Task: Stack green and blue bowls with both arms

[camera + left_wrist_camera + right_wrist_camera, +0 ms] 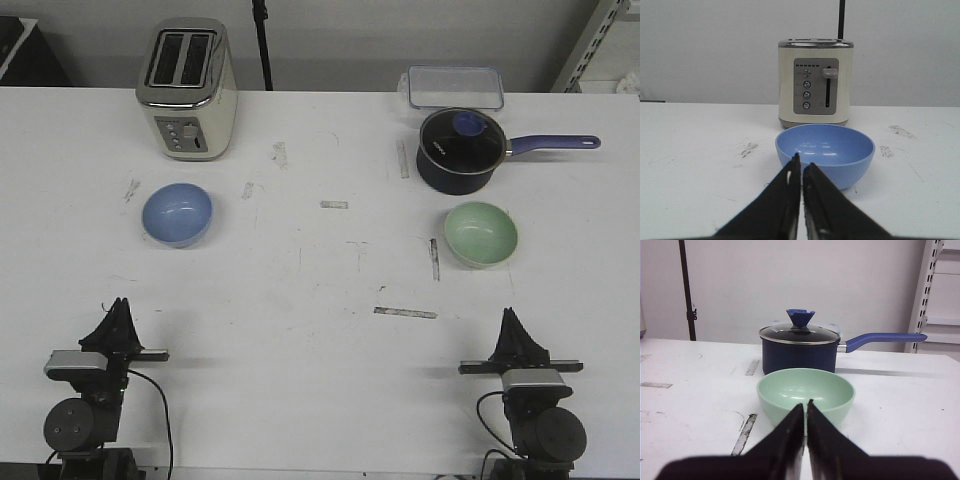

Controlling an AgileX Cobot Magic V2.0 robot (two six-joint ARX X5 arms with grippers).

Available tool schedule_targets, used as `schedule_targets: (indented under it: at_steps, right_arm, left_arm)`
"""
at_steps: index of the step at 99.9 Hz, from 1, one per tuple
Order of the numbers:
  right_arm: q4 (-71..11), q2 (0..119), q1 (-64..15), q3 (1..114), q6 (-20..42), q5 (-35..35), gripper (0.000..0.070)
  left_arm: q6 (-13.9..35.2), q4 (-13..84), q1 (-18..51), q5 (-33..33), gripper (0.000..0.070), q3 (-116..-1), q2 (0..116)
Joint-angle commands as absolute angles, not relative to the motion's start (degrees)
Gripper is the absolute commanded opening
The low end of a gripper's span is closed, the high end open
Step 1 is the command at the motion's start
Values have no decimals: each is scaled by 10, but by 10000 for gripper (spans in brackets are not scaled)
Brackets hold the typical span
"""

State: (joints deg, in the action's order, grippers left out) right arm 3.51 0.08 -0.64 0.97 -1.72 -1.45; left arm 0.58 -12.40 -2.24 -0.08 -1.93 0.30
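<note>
Nothing of the stacking is done yet, as I judge it. Nearest me, my left gripper (pixel 119 303) and my right gripper (pixel 512 313) sit low at the near edge of the white table (pixel 320 290), each with its black fingers pressed together and holding nothing. Farther out, the glossy periwinkle blue bowl (pixel 177 214) rests ahead of my left gripper, and the pale mint green bowl (pixel 481 234) ahead of my right, the two well apart. Beyond them stand the cream toaster (pixel 188 88) and the dark navy saucepan with glass lid (pixel 460 148). Both pickups and the nesting remain.
</note>
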Motion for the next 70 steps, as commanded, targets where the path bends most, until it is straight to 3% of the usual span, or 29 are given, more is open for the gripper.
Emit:
schedule_targets:
  at_steps: [1,37,70]
  right_arm:
    - [43,1,-6,7,-19,-15,4]
    - [42,1,-6,25,18,-14,4]
    - [12,98,-6,172,-51,16,4]
  left_arm:
    - [7,-131,-23,-2,1,-7,2]
    - [7,-131,-23,-2,1,-7,2]
    - [7,-131,-23,-2,1,-7,2]
